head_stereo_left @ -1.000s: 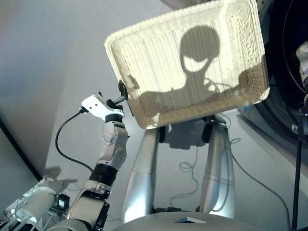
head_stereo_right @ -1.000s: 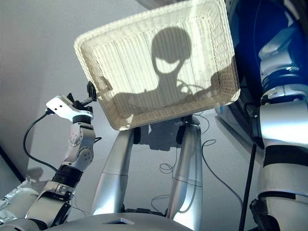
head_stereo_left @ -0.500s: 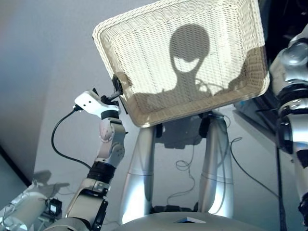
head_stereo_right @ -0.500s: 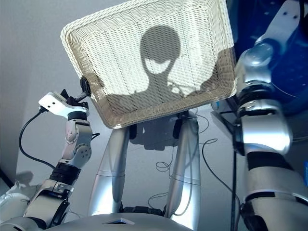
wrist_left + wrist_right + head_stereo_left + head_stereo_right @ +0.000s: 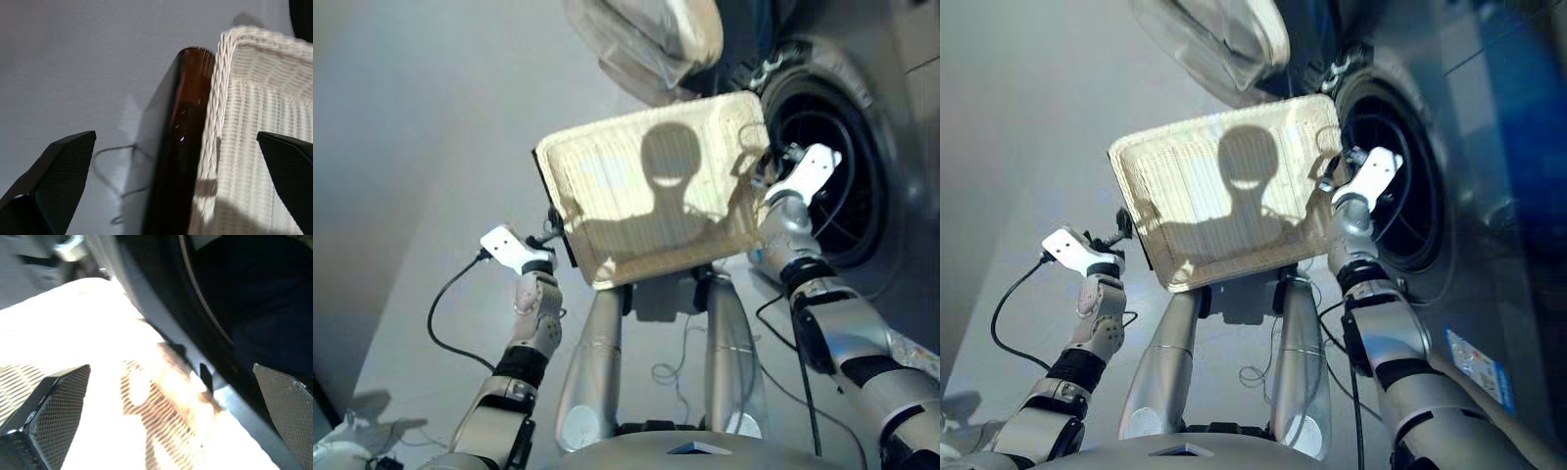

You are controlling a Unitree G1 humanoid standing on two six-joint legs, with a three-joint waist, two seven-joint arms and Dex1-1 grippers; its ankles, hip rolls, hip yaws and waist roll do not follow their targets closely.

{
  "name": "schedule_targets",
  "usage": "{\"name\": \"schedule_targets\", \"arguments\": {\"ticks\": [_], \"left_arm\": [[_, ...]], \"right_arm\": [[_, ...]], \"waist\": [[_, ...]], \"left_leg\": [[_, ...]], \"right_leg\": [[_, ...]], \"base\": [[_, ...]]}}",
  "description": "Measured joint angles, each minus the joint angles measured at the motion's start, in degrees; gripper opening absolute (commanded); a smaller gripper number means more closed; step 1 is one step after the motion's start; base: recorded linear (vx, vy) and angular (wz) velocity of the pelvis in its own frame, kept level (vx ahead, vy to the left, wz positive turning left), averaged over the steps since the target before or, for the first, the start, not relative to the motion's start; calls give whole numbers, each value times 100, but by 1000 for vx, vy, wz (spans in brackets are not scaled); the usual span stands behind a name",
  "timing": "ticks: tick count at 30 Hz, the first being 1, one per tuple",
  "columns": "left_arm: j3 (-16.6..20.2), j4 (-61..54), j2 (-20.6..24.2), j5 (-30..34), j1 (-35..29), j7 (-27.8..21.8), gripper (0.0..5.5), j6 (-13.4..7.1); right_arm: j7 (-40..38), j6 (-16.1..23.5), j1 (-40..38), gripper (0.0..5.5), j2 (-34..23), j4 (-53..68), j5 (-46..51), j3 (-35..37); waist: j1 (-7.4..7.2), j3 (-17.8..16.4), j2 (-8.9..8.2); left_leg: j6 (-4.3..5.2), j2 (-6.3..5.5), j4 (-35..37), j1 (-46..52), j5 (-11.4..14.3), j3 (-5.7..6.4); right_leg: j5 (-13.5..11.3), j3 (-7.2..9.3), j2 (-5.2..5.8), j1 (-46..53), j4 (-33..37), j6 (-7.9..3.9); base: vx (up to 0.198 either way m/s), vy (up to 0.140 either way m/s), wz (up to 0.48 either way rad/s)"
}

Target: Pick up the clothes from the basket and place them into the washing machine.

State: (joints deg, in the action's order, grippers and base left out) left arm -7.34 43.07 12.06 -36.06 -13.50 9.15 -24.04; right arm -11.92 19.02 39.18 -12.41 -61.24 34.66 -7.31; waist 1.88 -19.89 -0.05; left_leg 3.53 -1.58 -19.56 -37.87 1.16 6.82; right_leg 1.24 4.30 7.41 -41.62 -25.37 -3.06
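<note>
Left wrist view: left gripper [image 5: 176,191], fingers spread wide apart, gripping nothing; between them stands the woven rim of the basket [image 5: 254,122], backed by a dark brown glossy edge [image 5: 178,147].

Right wrist view: right gripper [image 5: 171,431], fingers likewise parted and empty, straddling the basket's opposite rim, with the dark drum opening of the washing machine [image 5: 234,308] just beyond.

Head views: basket interior appears empty; no clothes visible in any view.

Handling, judged: basket light, stiff, its textured weave unlikely to slip; best taken at the two short rims, where the grippers now sit.

Markings: small blue label [image 5: 1474,364] on the machine's front, text illegible. No brand readable.

Beyond: the machine's door [image 5: 651,39], swung open.
</note>
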Motion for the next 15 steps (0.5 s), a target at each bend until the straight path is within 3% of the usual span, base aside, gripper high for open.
{"name": "schedule_targets", "arguments": {"ticks": [3,8,13,15], "left_arm": [[-18,612,-31,565,104,6,550,102],[-20,1286,-56,1373,425,6,550,258],[-26,1547,-78,1856,835,-105,550,342],[-19,1587,-98,1950,1052,-162,550,347]], "right_arm": [[131,-9,-680,550,118,-13,-1,-25],[271,-42,-1595,550,261,-125,-91,-35],[412,-254,-2408,550,268,-500,-679,-18],[493,-286,-2821,550,287,-567,-920,-18]], "waist": [[5,159,-15],[-19,320,-59],[-36,730,-16],[-31,1044,-11]], "left_leg": [[9,66,429,595,-104,106],[-22,168,1038,1692,-173,79],[-63,250,1605,2574,-258,80],[-74,278,1792,2826,-264,80]], "right_leg": [[-18,177,-22,607,356,23],[-36,218,-90,1686,934,-39],[-159,303,-155,2625,1589,-85],[-195,330,-182,2915,1851,-105]], "base": [[90,4,104],[98,11,-49],[94,19,-10],[82,13,-27]]}}
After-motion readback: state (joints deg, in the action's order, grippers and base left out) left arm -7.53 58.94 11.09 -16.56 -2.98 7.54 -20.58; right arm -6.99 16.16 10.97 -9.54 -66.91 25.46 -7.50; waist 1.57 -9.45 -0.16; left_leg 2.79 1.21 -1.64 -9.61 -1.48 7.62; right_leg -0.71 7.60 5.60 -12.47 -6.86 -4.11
